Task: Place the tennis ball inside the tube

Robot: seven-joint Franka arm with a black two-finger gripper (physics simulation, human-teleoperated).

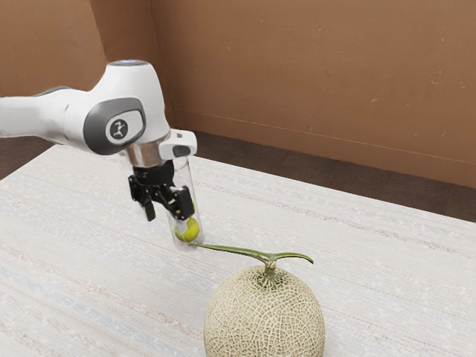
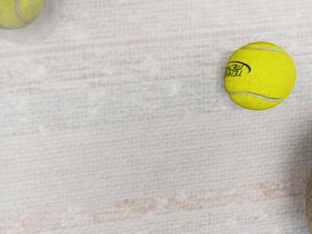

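Observation:
The black gripper [image 1: 168,214] hangs above the table with its two fingers spread apart and nothing between them. Beside it, and partly behind it in the exterior view, stands the clear tube [image 1: 185,172], upright, with yellow-green tennis ball material [image 1: 188,230] low inside. In the wrist view a loose yellow tennis ball [image 2: 261,76] lies on the table, away from the tube [image 2: 48,23], which holds a ball [image 2: 19,10].
A large netted melon [image 1: 264,316] with a green stem [image 1: 238,251] sits on the pale woven tabletop [image 1: 372,275]; the stem's long tip reaches the tube's base in the exterior view. The melon's edge [image 2: 309,207] is nearer the loose ball than the tube is.

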